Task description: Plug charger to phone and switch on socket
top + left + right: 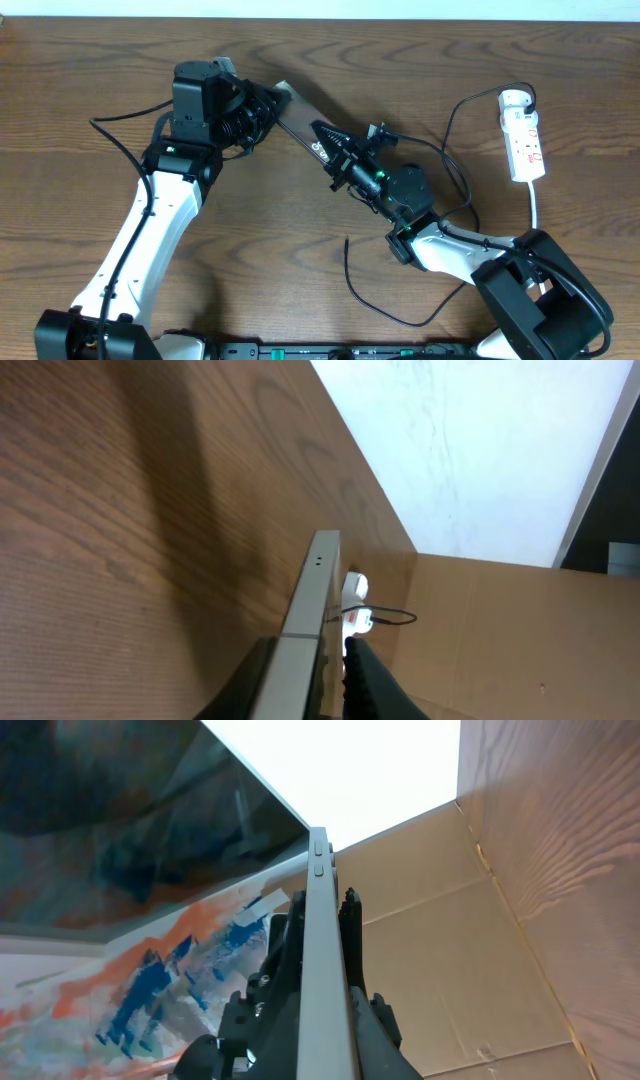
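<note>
Left arm reaches from the near-left corner up toward the far edge. Left gripper (270,105) is closing on the far-left end of the phone (300,118). In the left wrist view, the phone (303,630) shows edge-on, with a dark finger (368,678) on each side.

Phone is at mid-table, toward the far edge. It slants from far-left to near-right and is between the two arms.

Right gripper (338,152) is clamped on the phone's near-right end. In the right wrist view, the phone's thin grey edge (324,970) runs between the fingers (352,945).

The free tip of the charger cable (348,262) lies on the table (90,60) near the middle of the near edge, well apart from the phone. The cable loops right and up to the power strip (524,140).

Power strip lies near the far-right corner, with a black plug at its far end. The switch state cannot be read.
</note>
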